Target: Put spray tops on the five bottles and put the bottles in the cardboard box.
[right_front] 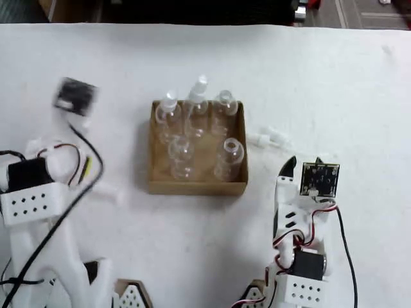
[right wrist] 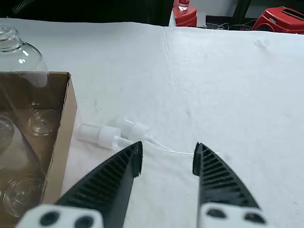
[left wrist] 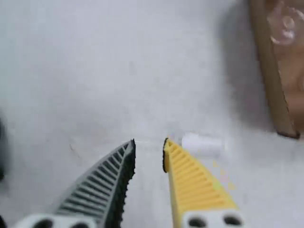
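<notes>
The cardboard box (right_front: 196,187) holds five clear bottles (right_front: 182,154) upright; the two front ones have bare necks. Two loose spray tops (right_front: 270,136) lie on the worktop (right_front: 334,90) at the box's 3 o'clock. The right hand (right wrist: 167,154), parted and empty, hovers at 4 o'clock. The left hand (left wrist: 148,147), parted and empty, is at 9 o'clock beside a single spray top (left wrist: 202,145).
</notes>
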Robot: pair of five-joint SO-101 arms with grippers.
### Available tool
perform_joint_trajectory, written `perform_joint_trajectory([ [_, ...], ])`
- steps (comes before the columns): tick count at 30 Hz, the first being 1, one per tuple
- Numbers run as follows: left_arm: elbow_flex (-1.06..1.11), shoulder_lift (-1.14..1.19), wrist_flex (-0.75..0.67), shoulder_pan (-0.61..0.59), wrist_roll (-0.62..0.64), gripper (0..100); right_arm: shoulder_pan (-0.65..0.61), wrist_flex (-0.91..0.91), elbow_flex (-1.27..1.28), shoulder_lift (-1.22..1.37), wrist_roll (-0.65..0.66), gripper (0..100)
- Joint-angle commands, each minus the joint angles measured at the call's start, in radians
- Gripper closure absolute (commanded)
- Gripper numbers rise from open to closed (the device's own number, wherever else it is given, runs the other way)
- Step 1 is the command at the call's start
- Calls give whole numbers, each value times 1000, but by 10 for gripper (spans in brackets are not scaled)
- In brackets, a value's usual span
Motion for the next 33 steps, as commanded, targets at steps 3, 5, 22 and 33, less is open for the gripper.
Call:
perform_joint_trajectory([
  [3,8,-16,184,87,-747,894,12,4,5,-8,-2,844],
  [5,86,-16,137,90,-911,894,12,4,5,-8,-2,844],
  [22,284,-16,-115,104,-1043,723,8,5,5,-5,0,844],
  [33,290,-12,-195,136,-1076,740,8,5,5,-5,0,844],
])
